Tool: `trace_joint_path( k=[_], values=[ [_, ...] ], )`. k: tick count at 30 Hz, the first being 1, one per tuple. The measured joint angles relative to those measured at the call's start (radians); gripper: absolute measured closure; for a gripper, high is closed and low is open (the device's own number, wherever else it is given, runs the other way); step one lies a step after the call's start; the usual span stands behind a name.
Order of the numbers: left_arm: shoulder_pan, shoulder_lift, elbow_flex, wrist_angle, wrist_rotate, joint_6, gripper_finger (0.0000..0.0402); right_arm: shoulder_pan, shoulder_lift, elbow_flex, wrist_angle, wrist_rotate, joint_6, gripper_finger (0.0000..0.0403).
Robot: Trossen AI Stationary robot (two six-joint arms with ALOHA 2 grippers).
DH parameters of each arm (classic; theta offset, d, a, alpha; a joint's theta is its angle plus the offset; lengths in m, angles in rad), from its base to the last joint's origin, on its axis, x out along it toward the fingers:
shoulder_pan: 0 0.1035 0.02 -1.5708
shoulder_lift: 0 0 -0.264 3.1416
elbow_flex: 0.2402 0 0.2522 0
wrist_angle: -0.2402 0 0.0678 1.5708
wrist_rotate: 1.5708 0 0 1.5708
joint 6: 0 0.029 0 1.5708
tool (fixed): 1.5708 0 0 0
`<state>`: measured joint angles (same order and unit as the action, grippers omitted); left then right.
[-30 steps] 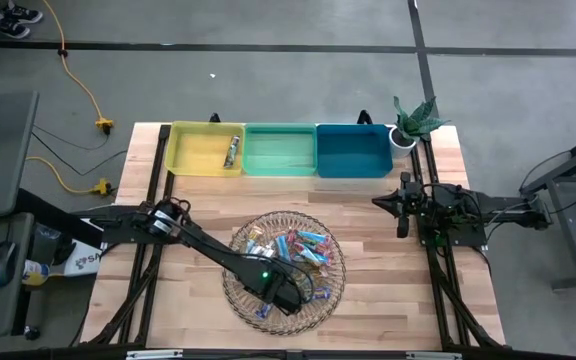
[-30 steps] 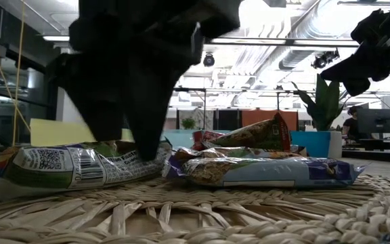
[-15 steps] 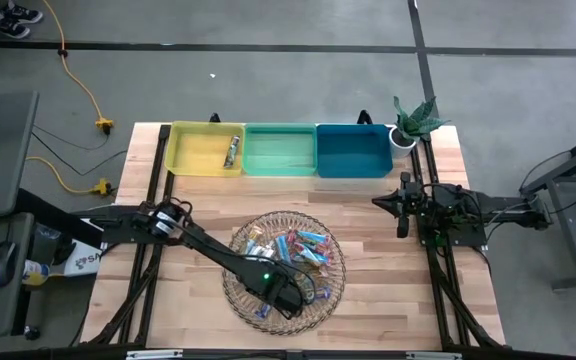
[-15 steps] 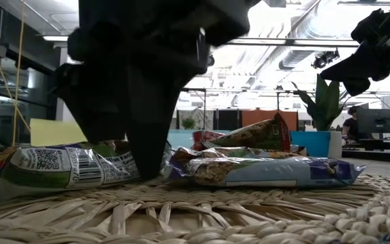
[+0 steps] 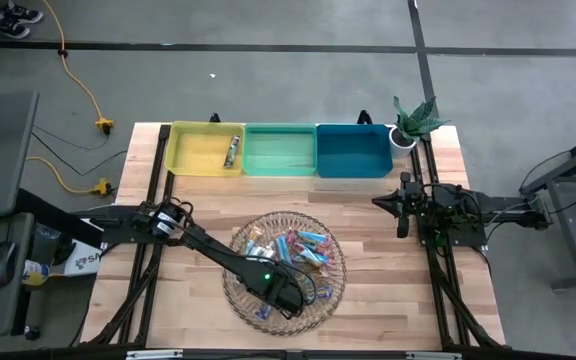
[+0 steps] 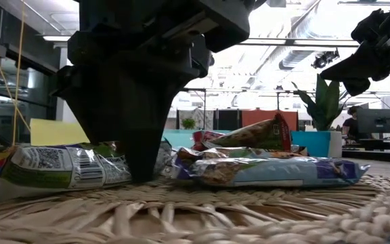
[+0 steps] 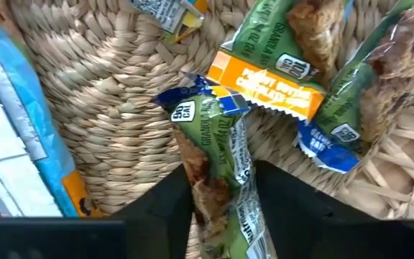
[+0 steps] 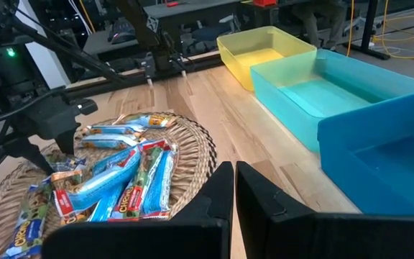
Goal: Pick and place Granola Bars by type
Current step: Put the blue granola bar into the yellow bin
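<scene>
- The wooden surface (image 5: 368, 300) carries a round wicker tray (image 5: 239, 297), and past it sit the yellow bin (image 5: 193, 152), green bin (image 5: 279, 152) and blue bin (image 5: 353, 150).
- Granola Bars (image 5: 298, 247) are heaped in the tray; one is in the yellow bin.
- The left gripper (image 7: 221, 208) is down in the tray, jaws straddling a green-wrapped bar (image 7: 218, 162) lengthwise, partly closed on it, though I can't tell if it's really gripped.
- Looks light, crinkly and slippery to me, so pinch mid-length across the narrow sides.
- The right gripper (image 8: 232, 198) is parked beside the tray with jaws closed and empty.
</scene>
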<state>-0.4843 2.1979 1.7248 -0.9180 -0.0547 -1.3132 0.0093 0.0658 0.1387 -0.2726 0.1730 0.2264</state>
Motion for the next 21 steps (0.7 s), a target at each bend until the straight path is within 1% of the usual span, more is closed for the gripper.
trace_joint_path(
  k=[4,8,21],
  values=[
    [0.000,0.000,0.000,0.001,-0.001,0.004,0.0304,0.000,0.000,0.000,0.000,0.000,0.000,0.0402],
    [0.000,0.000,0.000,0.002,0.000,0.007,0.0324,0.000,0.000,0.000,0.000,0.000,0.000,0.0402],
    [0.000,-0.014,-0.001,-0.014,0.012,0.012,0.0330,0.000,0.000,0.000,0.000,0.000,0.000,0.0403]
  ],
)
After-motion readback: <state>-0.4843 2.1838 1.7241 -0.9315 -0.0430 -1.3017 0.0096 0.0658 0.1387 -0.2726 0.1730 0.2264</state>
